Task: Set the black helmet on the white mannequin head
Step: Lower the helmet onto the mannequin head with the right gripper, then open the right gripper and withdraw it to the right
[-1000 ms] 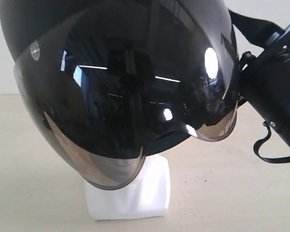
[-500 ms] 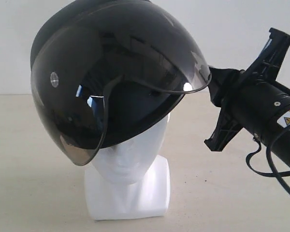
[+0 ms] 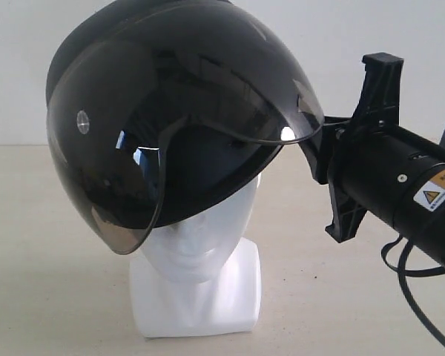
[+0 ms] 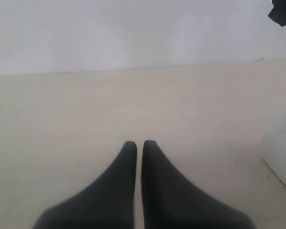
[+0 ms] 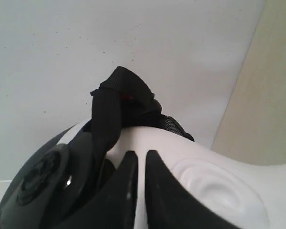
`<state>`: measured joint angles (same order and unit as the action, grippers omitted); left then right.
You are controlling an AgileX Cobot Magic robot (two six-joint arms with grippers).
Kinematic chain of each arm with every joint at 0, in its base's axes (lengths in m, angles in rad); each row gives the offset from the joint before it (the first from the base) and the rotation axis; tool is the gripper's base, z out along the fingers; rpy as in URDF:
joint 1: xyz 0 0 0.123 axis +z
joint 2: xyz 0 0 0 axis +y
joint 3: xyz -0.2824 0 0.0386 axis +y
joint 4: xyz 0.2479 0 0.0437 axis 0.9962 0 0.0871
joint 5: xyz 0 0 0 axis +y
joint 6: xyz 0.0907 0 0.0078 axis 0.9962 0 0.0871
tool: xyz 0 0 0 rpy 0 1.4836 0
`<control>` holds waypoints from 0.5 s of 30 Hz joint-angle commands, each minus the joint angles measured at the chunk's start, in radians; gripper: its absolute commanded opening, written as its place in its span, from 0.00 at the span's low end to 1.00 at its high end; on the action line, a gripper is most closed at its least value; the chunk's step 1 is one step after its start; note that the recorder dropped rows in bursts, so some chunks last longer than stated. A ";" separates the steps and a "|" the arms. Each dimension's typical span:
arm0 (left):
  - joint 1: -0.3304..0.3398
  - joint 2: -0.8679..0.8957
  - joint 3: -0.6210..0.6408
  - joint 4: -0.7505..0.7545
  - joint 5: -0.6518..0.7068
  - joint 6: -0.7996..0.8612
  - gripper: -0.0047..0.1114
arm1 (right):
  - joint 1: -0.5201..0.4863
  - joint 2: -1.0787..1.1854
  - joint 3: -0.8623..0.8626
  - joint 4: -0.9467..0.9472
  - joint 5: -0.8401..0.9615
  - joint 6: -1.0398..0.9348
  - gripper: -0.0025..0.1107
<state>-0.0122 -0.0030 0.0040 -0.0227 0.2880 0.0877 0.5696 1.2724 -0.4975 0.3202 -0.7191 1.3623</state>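
Evidently the rounded matte-black open-face helmet [image 3: 179,111] with smoke-tinted visor [image 3: 119,185] is carried by the glossy white plastic mannequin head [image 3: 200,248] alone, tilted, just ahead of the jaws of the right gripper [image 5: 137,155], which are pressed together on nothing. The jaws of the left gripper [image 4: 139,144] are likewise closed and empty, the head off to one side.

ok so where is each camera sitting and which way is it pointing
Exterior view: low, level with and facing the white mannequin head, which wears the black helmet; the right arm enters from the right.
Left wrist view: behind the left gripper, looking across the table to the wall; its shut jaws show.
Right wrist view: behind the right gripper, close to the head's ear and the helmet strap; shut jaws show.
Shared: the exterior and right wrist views both show helmet and head.
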 commanded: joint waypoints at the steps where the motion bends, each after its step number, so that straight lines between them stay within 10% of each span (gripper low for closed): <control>1: -0.009 0.003 -0.004 -0.010 -0.005 -0.001 0.08 | -0.002 -0.003 -0.003 0.006 -0.008 -0.081 0.37; 5: -0.009 0.003 -0.004 -0.010 -0.005 -0.001 0.08 | -0.002 -0.005 -0.003 0.096 -0.008 -0.165 0.79; 15: -0.009 0.003 -0.004 -0.010 -0.005 -0.001 0.08 | -0.092 -0.112 -0.003 0.320 0.010 -0.637 0.70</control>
<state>-0.0122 -0.0030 0.0040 -0.0227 0.2880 0.0877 0.5306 1.2043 -0.4975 0.6186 -0.7126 0.8445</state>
